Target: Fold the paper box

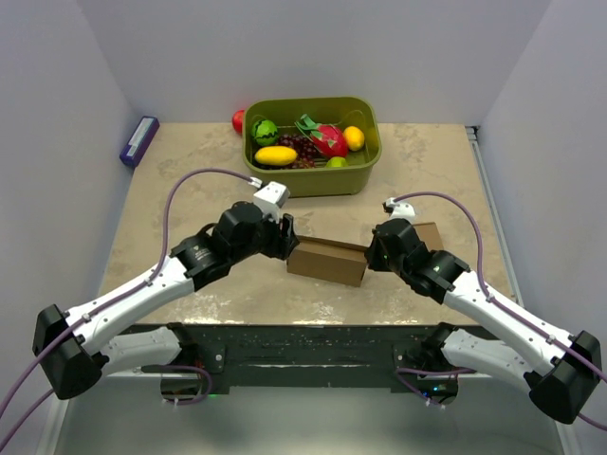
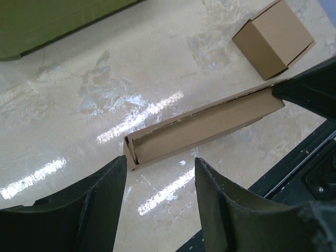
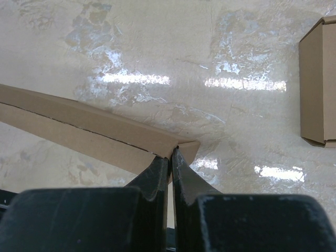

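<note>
The paper box (image 1: 327,262) is a long brown cardboard piece, folded into shape, lying across the table's middle between my two grippers. In the left wrist view the box (image 2: 205,126) runs diagonally, its open left end just ahead of my left gripper (image 2: 160,163), which is open and empty. My left gripper (image 1: 287,237) sits at the box's left end. My right gripper (image 3: 170,155) is shut on the box's right end (image 3: 79,126), pinching a thin edge of cardboard. It shows in the top view (image 1: 372,254) too.
A small brown cardboard cube (image 1: 429,233) stands just behind the right gripper, seen also in the wrist views (image 2: 273,37) (image 3: 317,84). An olive bin (image 1: 313,178) of toy fruit stands at the back. A purple block (image 1: 139,140) lies far left. The dark front rail (image 1: 313,346) is near.
</note>
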